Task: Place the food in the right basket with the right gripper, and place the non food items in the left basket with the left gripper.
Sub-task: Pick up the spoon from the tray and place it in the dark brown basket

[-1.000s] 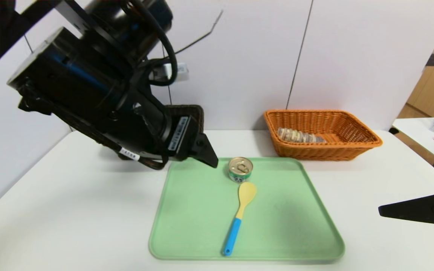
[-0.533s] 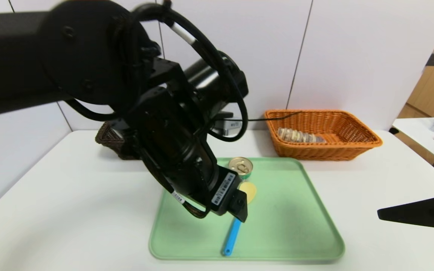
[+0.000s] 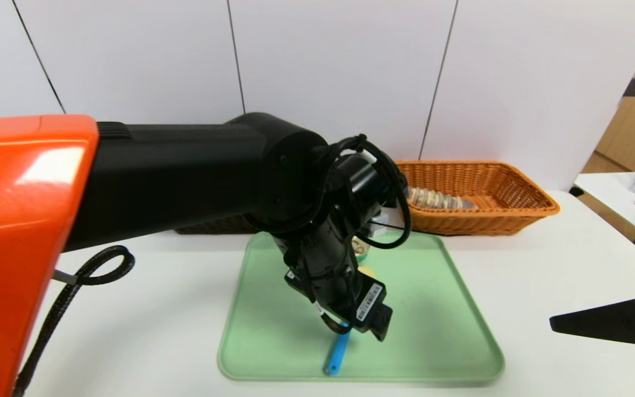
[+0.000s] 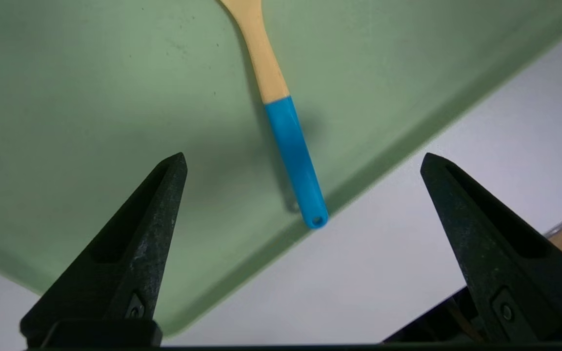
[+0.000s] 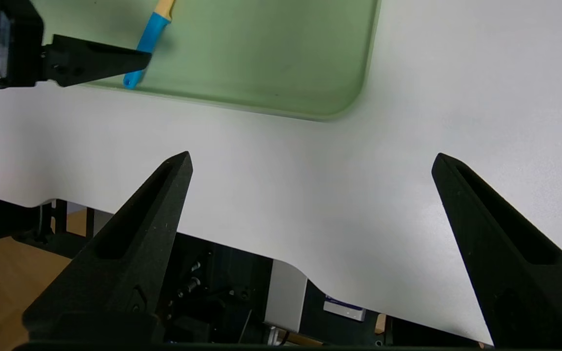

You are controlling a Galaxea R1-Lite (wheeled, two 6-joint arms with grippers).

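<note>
Fingers (image 4: 164, 195) of left gripper (image 4: 303, 161) spread wide, empty, poised over spoon (image 4: 286, 131) near front edge of green tray (image 3: 433, 331). Right gripper (image 5: 310, 161) likewise gaping, near tabletop's front right corner.

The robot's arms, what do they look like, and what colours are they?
The left arm is a thick black tube with a shiny orange shell, looping black cables and a white barcode sticker. Its left gripper has two black pointed wedge fingers. The right gripper matches, black and pointed.
</note>
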